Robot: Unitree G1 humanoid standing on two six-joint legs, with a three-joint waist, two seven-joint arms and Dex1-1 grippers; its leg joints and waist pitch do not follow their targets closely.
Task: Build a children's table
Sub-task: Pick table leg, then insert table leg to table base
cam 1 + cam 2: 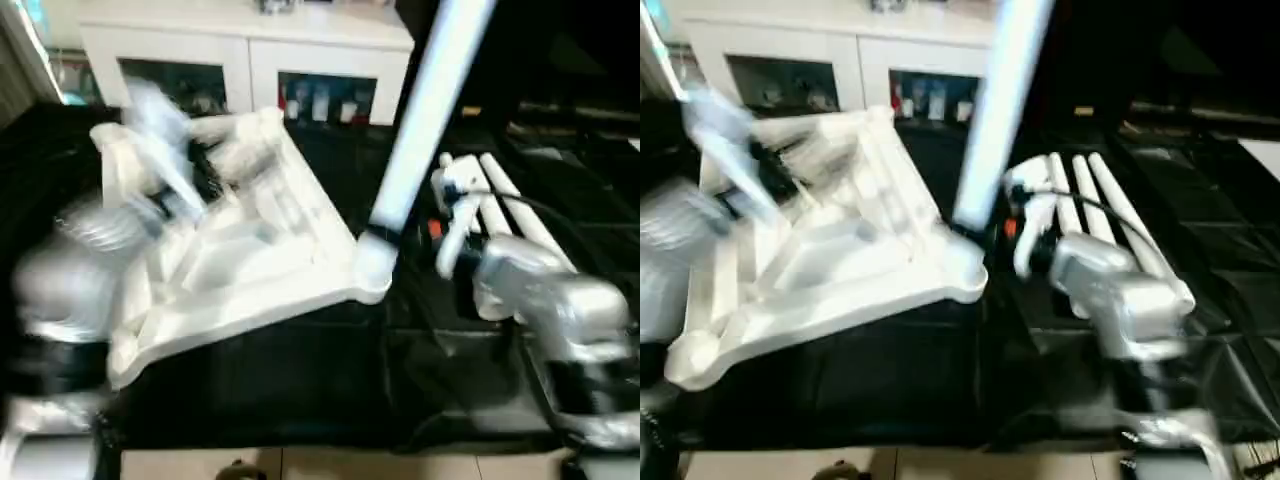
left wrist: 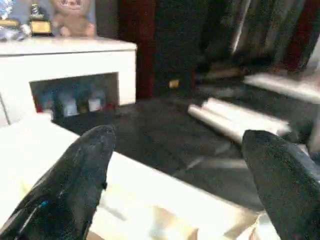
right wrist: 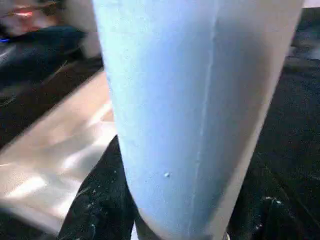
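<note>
On the black-sheeted table point(image 1: 300, 390), the upturned tabletop point(image 1: 250, 270) has 1 leg point(image 1: 425, 120) in the air by its near corner, apparently clasped by the right gripper point(image 3: 165, 220), while the left gripper point(image 2: 185, 175) gapes above it.

Table top point(image 1: 250, 260): smooth white plastic, ribbed. Leg point(image 1: 425, 120): smooth glossy plastic tube. Beneath the table top, black sheet point(image 1: 300, 380): shiny. Forearms point(image 1: 560, 300): silver, glossy.

No readable text, labels, brands or numbers for you anywhere in these views. The small items behind the cabinet point(image 1: 245, 55) glass doors and the objects on top of it in the left wrist view are too blurred to make out any print.
</note>
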